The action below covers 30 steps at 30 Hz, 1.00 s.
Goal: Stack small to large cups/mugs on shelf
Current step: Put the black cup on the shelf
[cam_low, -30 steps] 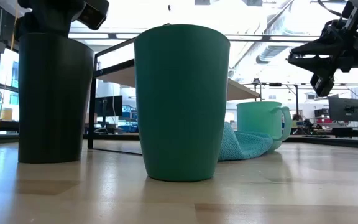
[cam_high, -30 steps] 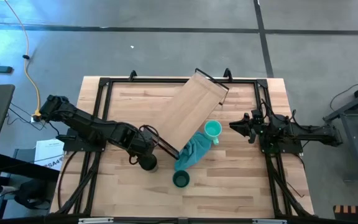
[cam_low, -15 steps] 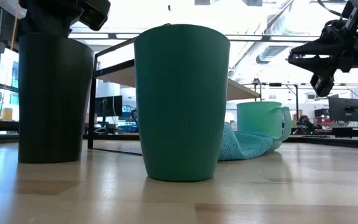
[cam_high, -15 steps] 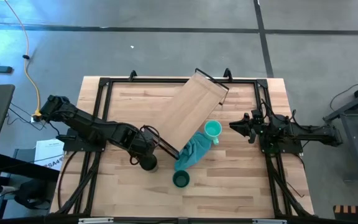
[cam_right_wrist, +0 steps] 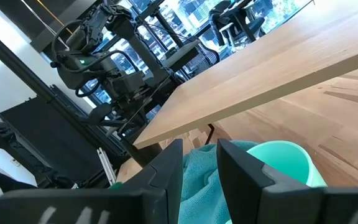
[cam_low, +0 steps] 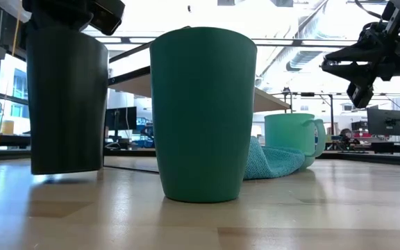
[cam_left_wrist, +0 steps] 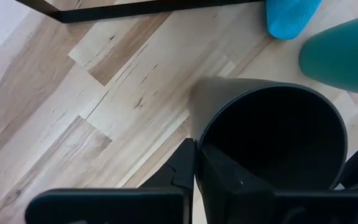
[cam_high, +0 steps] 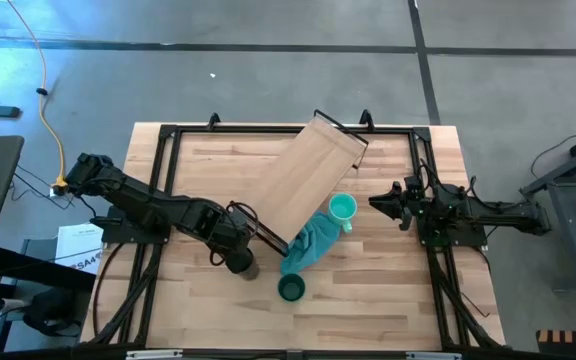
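Observation:
My left gripper (cam_high: 235, 254) is shut on a black cup (cam_low: 67, 104), which hangs just above the table left of the shelf's near end. A dark green cup (cam_high: 291, 289) stands on its base to the right of it and nearer the front edge. The mint mug (cam_high: 342, 209) stands upright beside the shelf's right edge, next to the teal cloth. The shelf (cam_high: 310, 172), a light-wood board on black legs, lies slantwise across the table's middle. My right gripper (cam_high: 376, 203) hovers open just right of the mug, with nothing between its fingers. My left gripper pinches the black cup's wall at the rim (cam_left_wrist: 196, 133), with one finger (cam_left_wrist: 184, 167) outside the cup and the other (cam_left_wrist: 224, 180) inside it. The fingers come from above, pointing down. The cup hangs about upright, mouth up, its base a little clear of the table.
The teal cloth (cam_high: 306, 246) lies bunched between the mug and the green cup, against the shelf's near corner. Black frame rails (cam_high: 164, 170) run along the table's left, right and far sides. Bare tabletop (cam_high: 368, 300) lies toward the front right.
My left gripper has taken hold of the black cup and raised it. The cup stood on the table before. It now hangs just clear of the table and has shifted slightly toward the dark green cup.

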Tool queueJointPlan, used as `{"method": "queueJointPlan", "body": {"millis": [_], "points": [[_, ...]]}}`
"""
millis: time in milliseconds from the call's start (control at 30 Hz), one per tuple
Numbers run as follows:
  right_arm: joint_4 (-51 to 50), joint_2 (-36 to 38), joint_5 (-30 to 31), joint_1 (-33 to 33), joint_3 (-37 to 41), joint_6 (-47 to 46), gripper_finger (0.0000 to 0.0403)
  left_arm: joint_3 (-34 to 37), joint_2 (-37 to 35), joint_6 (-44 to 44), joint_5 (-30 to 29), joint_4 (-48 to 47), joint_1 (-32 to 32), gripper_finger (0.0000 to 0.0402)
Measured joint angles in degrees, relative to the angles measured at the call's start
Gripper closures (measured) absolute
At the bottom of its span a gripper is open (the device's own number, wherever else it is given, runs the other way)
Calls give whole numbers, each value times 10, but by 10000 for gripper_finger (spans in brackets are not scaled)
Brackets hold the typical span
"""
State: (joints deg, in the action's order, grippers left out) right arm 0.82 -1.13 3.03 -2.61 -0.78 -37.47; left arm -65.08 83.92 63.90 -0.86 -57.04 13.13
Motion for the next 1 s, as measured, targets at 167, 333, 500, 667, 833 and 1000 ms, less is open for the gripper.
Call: {"method": "queueJointPlan", "body": {"millis": [167,333,500,667,833,1000], "points": [[-1,0,0,0,0,0,313,0,0,0,5,0,0,400],[-1,0,0,0,0,0,313,0,0,-5,18,-1,0,400],[-1,0,0,0,0,0,313,0,-4,-5,20,-2,0,400],[-1,0,0,0,0,0,313,-11,-14,-6,24,-21,0,401],[-2,0,0,0,0,0,313,-53,-14,-22,19,-84,0,401],[-2,0,0,0,0,0,313,-105,-14,-38,13,-121,0,401]]}}
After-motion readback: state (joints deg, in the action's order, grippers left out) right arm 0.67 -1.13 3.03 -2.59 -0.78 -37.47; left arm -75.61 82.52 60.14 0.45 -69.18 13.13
